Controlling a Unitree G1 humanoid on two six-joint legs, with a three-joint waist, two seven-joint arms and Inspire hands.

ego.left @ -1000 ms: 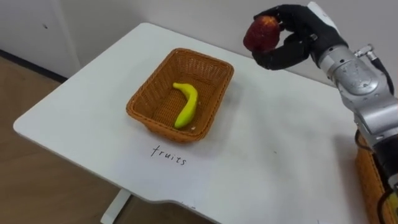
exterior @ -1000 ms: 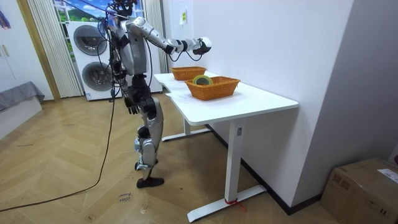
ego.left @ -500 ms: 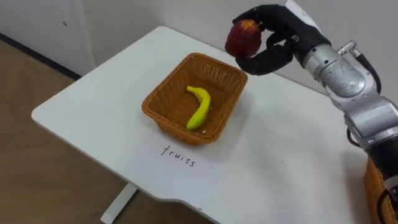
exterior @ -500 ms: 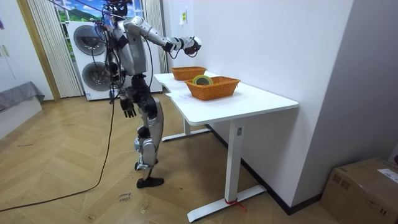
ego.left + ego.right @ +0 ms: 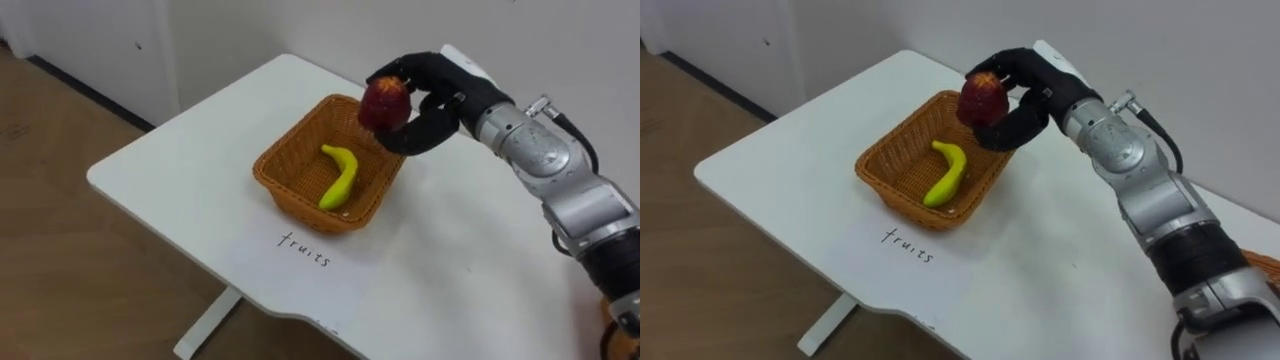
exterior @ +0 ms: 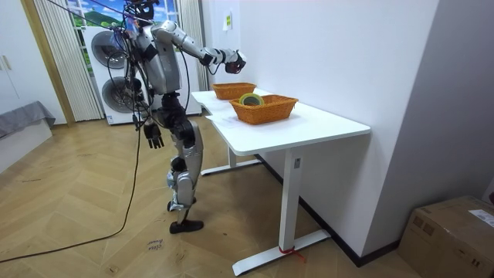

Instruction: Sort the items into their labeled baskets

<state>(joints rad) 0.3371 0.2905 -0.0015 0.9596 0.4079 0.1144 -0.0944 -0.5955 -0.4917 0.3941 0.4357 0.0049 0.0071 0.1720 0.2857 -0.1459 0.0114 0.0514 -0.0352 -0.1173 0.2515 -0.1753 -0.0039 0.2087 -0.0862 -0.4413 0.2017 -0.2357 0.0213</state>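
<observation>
Above the far rim of the wicker basket (image 5: 290,160) on the white worktop (image 5: 180,170), the right hand (image 5: 435,105) has its fingers curled around a red apple (image 5: 384,103). A banana (image 5: 340,178) lies inside the basket, with its long axis running from far to near. The left hand (image 6: 153,137) hangs by the hip, fingers loose.

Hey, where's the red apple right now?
The red apple is in the right hand, fingers curled round it, held above the far rim of the wicker basket where the banana lies.
</observation>
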